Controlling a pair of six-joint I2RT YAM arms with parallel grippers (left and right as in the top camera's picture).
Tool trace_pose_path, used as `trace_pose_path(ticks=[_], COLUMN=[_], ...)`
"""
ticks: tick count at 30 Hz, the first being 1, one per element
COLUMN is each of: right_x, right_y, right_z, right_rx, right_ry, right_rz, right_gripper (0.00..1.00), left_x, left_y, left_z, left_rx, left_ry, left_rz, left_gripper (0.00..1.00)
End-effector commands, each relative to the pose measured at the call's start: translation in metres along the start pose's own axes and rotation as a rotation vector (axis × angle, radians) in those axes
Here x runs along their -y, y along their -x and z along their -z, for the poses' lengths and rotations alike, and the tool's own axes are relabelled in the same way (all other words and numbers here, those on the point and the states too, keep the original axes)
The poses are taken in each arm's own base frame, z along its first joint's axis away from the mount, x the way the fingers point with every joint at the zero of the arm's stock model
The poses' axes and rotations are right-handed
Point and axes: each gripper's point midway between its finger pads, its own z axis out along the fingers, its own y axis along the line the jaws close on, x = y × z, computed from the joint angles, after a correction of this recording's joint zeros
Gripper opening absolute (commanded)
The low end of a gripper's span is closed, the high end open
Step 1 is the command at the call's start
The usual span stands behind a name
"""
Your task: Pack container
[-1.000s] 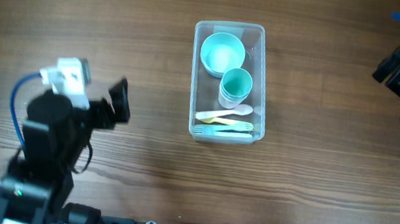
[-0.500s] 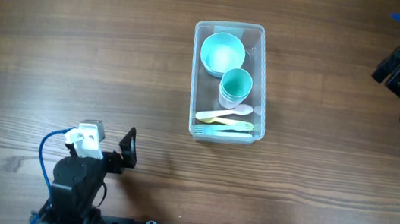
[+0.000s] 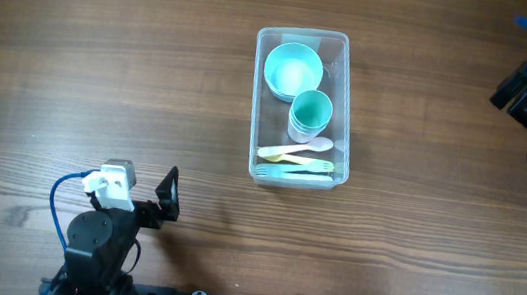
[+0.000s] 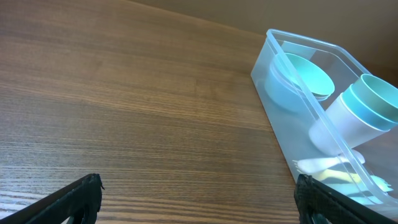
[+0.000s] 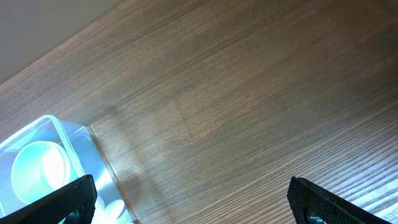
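A clear plastic container point(image 3: 251, 106) sits at the centre of a wooden table point(image 3: 104, 47), already holding a pale blue bowl point(image 3: 293, 71) at its far end, stacked teal cups point(image 3: 310, 113) in the middle, and a yellow spoon point(image 3: 293, 152) and a pale fork point(image 3: 292, 174) at its near end. Both arms stand well apart from it. The left gripper point(image 4: 202, 200) hangs at the near left with its jaws spread wide and empty. The right gripper point(image 5: 199, 202), at the far right edge, is likewise spread and holds nothing.

No loose item shows on the bare wood, so the packing looks close to complete. The main risk appears to be disturbance: the tub looks light, and a low sweep by either arm could push it or tip the cups onto the cutlery. The cups also seem to reach the rim or above, which could block a lid, though none is in view.

Only the overhead view shows the full layout and both arms' positions. The left wrist view adds a low side look through the tub's wall, showing the cups' height against the rim. The right wrist view catches just one corner of the tub, with the bowl. The wrist views show the jaw spread most plainly.
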Motion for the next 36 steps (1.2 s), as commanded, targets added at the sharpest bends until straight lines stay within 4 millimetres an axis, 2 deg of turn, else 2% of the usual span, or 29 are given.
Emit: trace_pose_path(ticks=[1, 9, 12, 14, 17, 18, 19, 21, 25, 27, 29, 32, 36], right_x=[0.000, -0.001, 0.007, 0.012, 0.009, 0.002, -0.013, -0.028, -0.013, -0.006, 0.002, 0.006, 0.008], right_y=[-0.001, -0.001, 0.001, -0.005, 0.001, 0.003, 0.000, -0.016, -0.067, -0.092, -0.121, -0.146, -0.171], right_z=[-0.002, 0.000, 0.026, 0.045, 0.068, 0.073, 0.077, 0.079, 0.057, 0.039, 0.012, -0.014, -0.046], right_rx=[-0.006, -0.002, 0.073, 0.100, 0.239, 0.289, 0.345, 0.411, 0.479, 0.488, 0.490, 0.484, 0.485], right_ry=[0.002, 0.005, -0.024, -0.029, 0.015, 0.060, 0.140, 0.229, 0.236, 0.247, 0.270, 0.309, 0.333], right_rz=[-0.021, -0.019, -0.015, -0.014, 0.021, 0.079, 0.219, 0.409, 0.418, 0.378, 0.294, 0.229, 0.238], right_gripper=[1.00, 1.00, 1.00, 1.00, 1.00, 1.00, 1.00, 1.00, 1.00, 1.00, 1.00, 1.00, 1.00], left_x=[0.001, 0.001, 0.001, 0.001, 0.001, 0.001, 0.001, 0.001, 0.001, 0.001, 0.001, 0.001, 0.001], left_y=[0.001, 0.001, 0.001, 0.001, 0.001, 0.001, 0.001, 0.001, 0.001, 0.001, 0.001, 0.001, 0.001], left_z=[0.000, 0.000, 0.000, 0.000, 0.000, 0.000, 0.000, 0.000, 0.000, 0.000, 0.000, 0.000, 0.000], left_rx=[0.008, 0.008, 0.008, 0.008, 0.008, 0.008, 0.008, 0.008, 0.008, 0.008, 0.008, 0.008, 0.008], left_ry=[-0.009, -0.009, -0.009, -0.008, -0.009, -0.009, -0.008, -0.009, -0.009, -0.008, -0.009, -0.009, -0.008], left_rz=[-0.004, -0.004, -0.004, -0.004, -0.004, -0.004, -0.003, -0.004, -0.004, -0.004, -0.004, -0.004, -0.004], left_gripper=[1.00, 1.00, 1.00, 1.00, 1.00, 1.00, 1.00, 1.00, 1.00, 1.00, 1.00, 1.00, 1.00])
